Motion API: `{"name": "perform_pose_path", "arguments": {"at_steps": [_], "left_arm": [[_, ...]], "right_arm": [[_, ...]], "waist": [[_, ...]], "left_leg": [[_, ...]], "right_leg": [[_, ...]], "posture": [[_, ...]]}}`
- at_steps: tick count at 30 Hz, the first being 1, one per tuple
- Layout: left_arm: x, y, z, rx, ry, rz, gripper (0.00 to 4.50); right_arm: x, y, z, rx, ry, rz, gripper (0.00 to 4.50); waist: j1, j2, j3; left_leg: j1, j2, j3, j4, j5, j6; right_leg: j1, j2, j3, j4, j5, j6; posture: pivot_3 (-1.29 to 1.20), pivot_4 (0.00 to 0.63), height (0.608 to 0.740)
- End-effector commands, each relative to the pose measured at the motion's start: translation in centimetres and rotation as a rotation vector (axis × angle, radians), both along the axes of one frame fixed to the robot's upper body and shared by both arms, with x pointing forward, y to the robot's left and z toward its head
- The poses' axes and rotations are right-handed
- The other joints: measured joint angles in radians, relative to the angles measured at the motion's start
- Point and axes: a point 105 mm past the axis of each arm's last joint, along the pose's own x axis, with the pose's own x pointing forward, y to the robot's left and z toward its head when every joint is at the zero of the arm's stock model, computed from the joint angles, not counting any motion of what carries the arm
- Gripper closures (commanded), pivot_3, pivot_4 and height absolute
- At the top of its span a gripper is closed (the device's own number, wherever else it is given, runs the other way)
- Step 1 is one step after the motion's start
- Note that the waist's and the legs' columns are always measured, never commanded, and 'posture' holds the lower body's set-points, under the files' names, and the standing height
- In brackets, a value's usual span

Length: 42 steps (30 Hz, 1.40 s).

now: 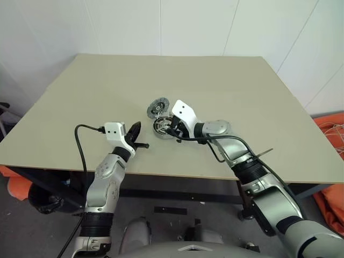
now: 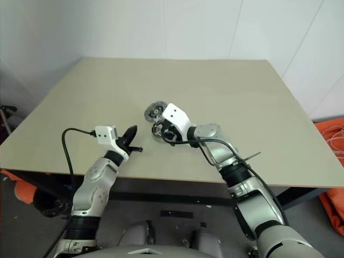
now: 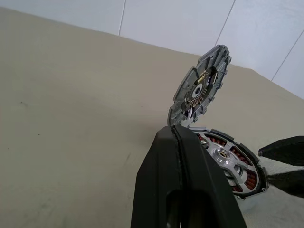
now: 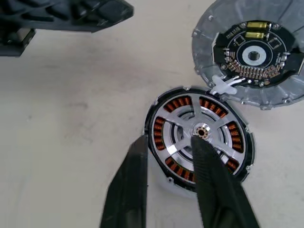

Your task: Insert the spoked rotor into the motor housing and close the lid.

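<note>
Head views: motor housing (image 1: 163, 127) sits on the beige worktop (image 1: 242, 107), near the front edge; lid (image 1: 157, 107) stands tilted open just behind it.
Left wrist view: left end effector (image 3: 176, 142) clenched, nothing held, near the housing; the lid rises edge-up from the housing's far side.
Right wrist view: right end effector (image 4: 168, 152) released, fingers parted over the housing's near edge; spoked rotor (image 4: 197, 133) seated inside the copper windings; the lid's circuit side faces up beside it.

motor housing (image 3: 232, 164) partly hidden behind left tool (image 3: 178, 137), lid (image 4: 251, 57) cut off by edge
</note>
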Motion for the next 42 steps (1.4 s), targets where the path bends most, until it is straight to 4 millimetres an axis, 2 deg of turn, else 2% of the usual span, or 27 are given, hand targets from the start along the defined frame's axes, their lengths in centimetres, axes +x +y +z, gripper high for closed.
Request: {"name": "perform_pose_path", "arguments": {"at_steps": [1,5,12,22,42], "left_arm": [[0.3,-0.3,1.2,0.002,-0.049,-0.012,4.5],[0.2,-0.3,1.1,0.002,-0.046,-0.015,4.5],[0.2,-0.6,0.9,0.003,-0.04,-0.025,4.5],[0.2,-0.8,0.7,-0.006,-0.035,-0.022,4.5],[0.2,-0.8,0.5,-0.021,-0.027,-0.017,4.5]], "right_arm": [[0.3,0.6,2.2,-0.047,-0.094,0.102,1.89],[0.7,0.8,2.4,-0.103,-0.122,0.149,0.59],[0.8,0.9,1.9,-0.262,-0.147,0.299,0.59],[1.3,0.0,0.4,-0.433,-0.138,0.403,0.59],[2.2,-0.1,-0.2,-0.497,-0.133,0.428,0.59]], "waist": [[-0.001,0.0,0.0],[-0.001,0.0,0.0],[-0.001,0.0,0.0],[-0.001,0.0,0.0],[-0.001,0.0,0.0]], "left_leg": [[0.0,0.0,0.0,0.0,0.0,0.0],[0.0,0.0,0.0,0.0,-0.002,0.003],[-0.003,0.0,0.0,0.002,-0.002,0.003],[-0.004,0.0,0.0,0.003,-0.003,0.005],[-0.004,0.001,0.0,0.004,-0.003,0.006]], "right_leg": [[0.0,0.0,0.0,0.0,0.0,0.0],[0.0,0.0,0.0,0.0,0.0,0.0],[-0.002,0.0,-0.001,0.001,0.0,-0.001],[-0.003,0.0,-0.001,0.002,0.0,-0.001],[-0.004,0.0,-0.001,0.006,-0.001,-0.003]], "posture": [[0.0,0.0,0.74],[0.0,0.0,0.74],[0.0,0.0,0.74],[0.0,0.0,0.74],[0.0,0.0,0.74]]}}
